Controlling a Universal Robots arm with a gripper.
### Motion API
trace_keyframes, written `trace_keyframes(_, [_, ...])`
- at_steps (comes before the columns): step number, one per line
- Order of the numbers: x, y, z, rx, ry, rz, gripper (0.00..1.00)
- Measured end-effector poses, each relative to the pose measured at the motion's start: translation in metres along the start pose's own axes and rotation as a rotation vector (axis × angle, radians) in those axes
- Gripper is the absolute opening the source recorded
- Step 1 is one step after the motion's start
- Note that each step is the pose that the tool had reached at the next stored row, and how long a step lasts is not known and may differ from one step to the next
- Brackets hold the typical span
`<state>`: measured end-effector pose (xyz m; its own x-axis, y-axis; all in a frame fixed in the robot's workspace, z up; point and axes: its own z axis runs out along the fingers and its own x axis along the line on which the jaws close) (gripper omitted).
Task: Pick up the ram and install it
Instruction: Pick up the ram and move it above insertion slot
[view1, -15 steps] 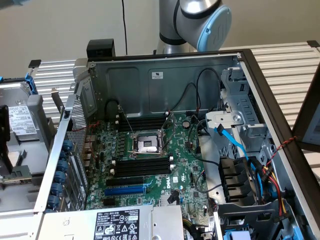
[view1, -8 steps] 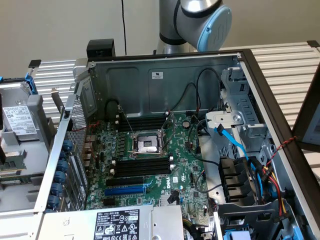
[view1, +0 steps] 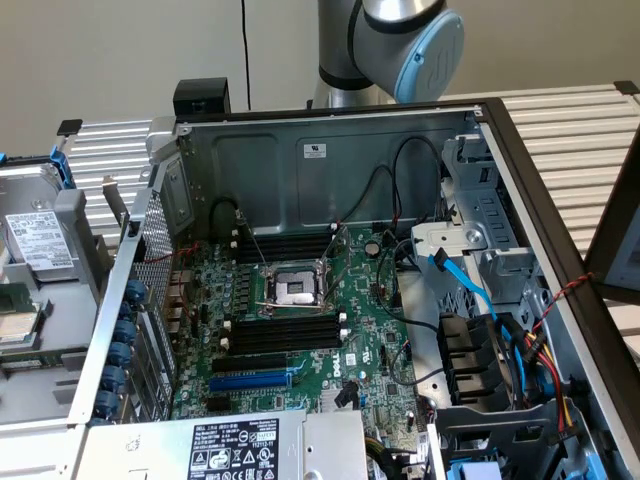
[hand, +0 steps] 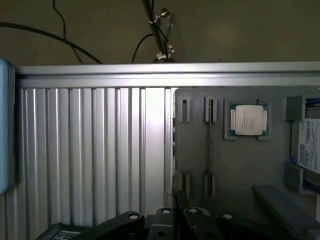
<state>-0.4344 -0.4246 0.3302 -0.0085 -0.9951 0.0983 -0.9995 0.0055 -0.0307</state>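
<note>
Black memory slots (view1: 285, 333) found empty; ram (hand: 209, 145), likely thin strip in tray (hand: 240, 170) at 9 o'clock of case (view1: 330, 150), not yet gripped; jaws narrow, empty.

The place looks like a robotics lab or test workshop set up for computer assembly. An opened computer case (view1: 330, 150) with its motherboard (view1: 370, 330) bared lies on a ribbed aluminium table (view1: 580, 130), and a robot arm (view1: 390, 40) rises behind it. By the table's edge, a grey fixture tray (hand: 235, 165) holds a loose processor chip (hand: 249, 120).
</note>
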Motion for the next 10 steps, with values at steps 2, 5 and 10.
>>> trace_keyframes(2, [0.002, -0.0003, -0.0089, 0.0001, 0.0000, 0.000, 0.12])
trace_keyframes(5, [0.005, -0.0008, -0.0226, 0.0001, 0.0000, 0.000, 0.12])
trace_keyframes(10, [0.009, -0.0044, -0.0445, 0.0001, 0.0000, 0.000, 0.12])
